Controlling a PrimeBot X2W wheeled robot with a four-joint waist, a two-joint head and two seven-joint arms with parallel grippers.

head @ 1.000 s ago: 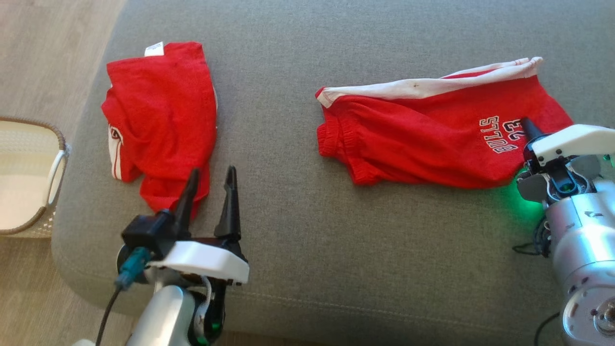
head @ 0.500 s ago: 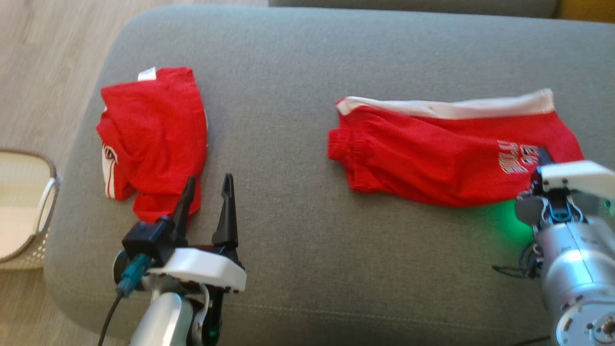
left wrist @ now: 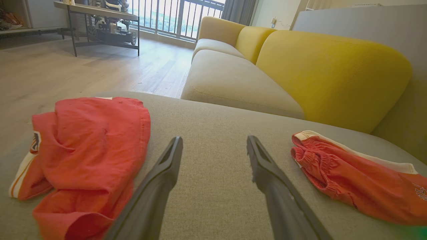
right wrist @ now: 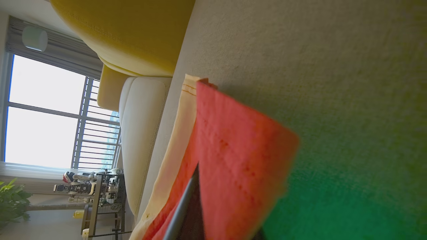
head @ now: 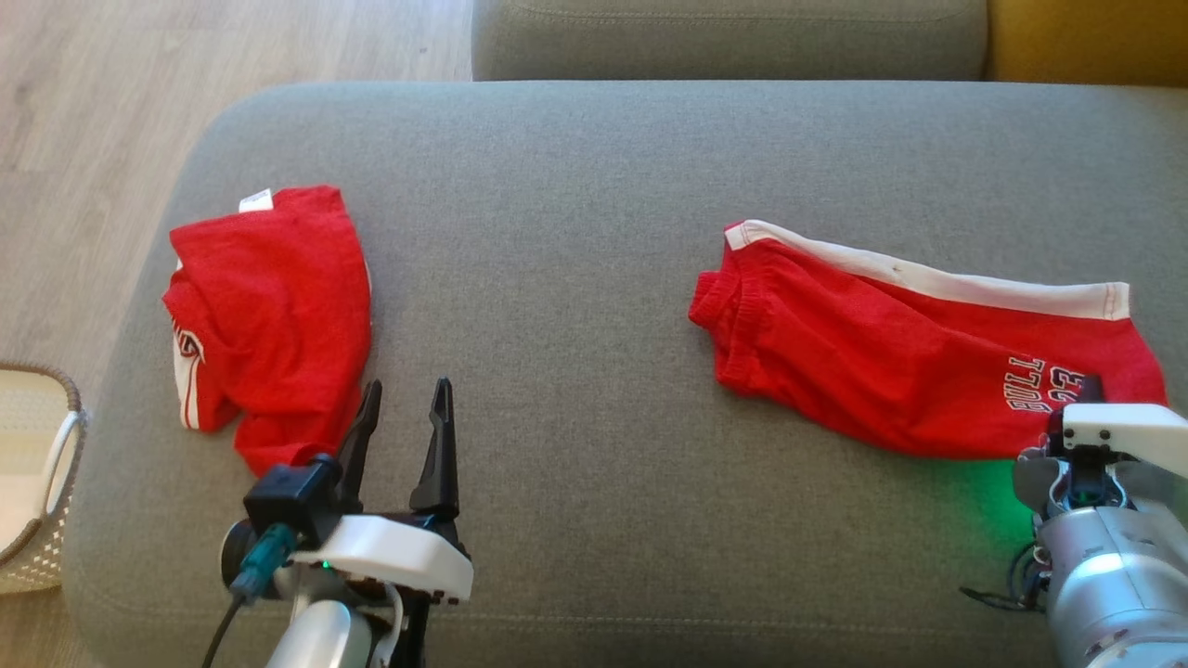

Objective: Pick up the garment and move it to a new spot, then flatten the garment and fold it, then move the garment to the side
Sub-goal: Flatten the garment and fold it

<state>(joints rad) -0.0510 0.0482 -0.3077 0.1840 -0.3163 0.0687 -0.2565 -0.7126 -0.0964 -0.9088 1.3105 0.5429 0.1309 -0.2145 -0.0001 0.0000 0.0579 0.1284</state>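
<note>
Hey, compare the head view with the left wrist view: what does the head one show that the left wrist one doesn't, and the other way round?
Head view: the woven basket on the floor at the left, and the right end effector shut on the edge of the red shorts. Left wrist view: the balcony railing and a metal table across the room. Both: the crumpled red shirt, the red shorts, the grey cushion and the open left end effector.

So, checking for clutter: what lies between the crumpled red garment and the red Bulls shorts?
Bare grey sofa cushion, per the head view; the open left gripper sits by the red garment.
</note>
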